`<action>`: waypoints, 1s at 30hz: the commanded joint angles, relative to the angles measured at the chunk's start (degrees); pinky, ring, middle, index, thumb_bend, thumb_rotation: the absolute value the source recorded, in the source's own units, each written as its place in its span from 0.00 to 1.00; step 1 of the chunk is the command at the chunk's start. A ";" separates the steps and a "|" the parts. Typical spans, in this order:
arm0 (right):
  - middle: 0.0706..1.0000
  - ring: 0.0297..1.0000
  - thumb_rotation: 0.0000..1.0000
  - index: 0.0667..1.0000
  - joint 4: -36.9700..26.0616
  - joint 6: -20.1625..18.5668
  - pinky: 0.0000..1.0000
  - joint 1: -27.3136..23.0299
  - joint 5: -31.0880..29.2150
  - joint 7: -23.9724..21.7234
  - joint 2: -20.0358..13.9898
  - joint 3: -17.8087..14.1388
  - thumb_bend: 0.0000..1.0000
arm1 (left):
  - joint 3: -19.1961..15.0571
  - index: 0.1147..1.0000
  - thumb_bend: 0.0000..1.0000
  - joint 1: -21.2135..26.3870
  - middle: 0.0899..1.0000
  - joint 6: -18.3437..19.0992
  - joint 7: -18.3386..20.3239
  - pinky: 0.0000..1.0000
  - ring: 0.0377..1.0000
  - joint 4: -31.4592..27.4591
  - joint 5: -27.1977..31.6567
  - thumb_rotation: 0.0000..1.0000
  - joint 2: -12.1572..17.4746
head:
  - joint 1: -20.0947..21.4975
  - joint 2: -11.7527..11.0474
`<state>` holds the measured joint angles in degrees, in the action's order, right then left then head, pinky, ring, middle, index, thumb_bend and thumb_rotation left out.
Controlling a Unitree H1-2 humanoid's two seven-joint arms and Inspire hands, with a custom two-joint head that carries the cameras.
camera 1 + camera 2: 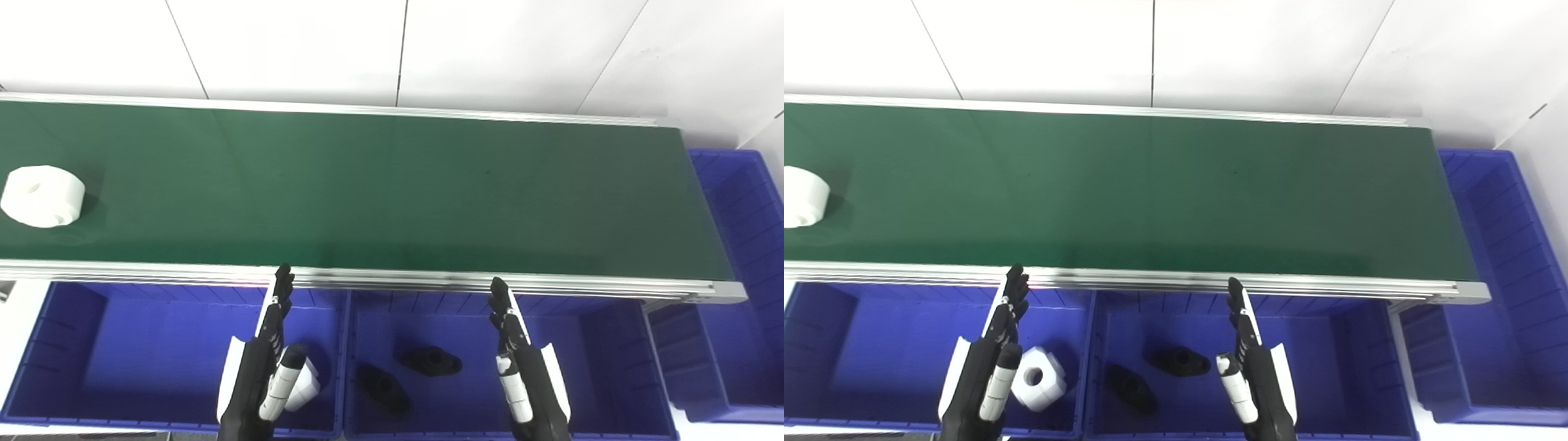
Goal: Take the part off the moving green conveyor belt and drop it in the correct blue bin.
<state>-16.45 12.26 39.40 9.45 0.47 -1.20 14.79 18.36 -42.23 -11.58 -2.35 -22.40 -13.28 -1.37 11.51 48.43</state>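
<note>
A white round part (41,196) with a hole in its top lies on the green conveyor belt (392,190) at the far left. My left hand (263,361) is open and empty, fingers straight, held over the left blue bin (122,355) near the belt's front rail. My right hand (520,361) is open and empty over the middle blue bin (588,367). A white part (1038,378) with a hole lies in the left bin. Two black parts (430,360) (383,387) lie in the middle bin.
A third blue bin (744,257) stands past the belt's right end. An aluminium rail (380,278) runs along the belt's front edge, between belt and bins. A white wall is behind the belt.
</note>
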 commanded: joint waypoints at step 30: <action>1.00 1.00 0.99 1.00 0.64 2.87 1.00 -0.09 -2.87 -0.74 -2.11 -1.25 0.86 | 1.65 1.00 0.71 -0.36 1.00 -3.23 -0.90 1.00 1.00 2.26 -2.15 0.98 -1.41 | -10.24 -4.60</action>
<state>-15.08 11.97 39.32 7.50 0.45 -2.71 13.93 19.27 -42.25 -11.99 -2.37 -19.56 -14.65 -1.65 2.13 44.13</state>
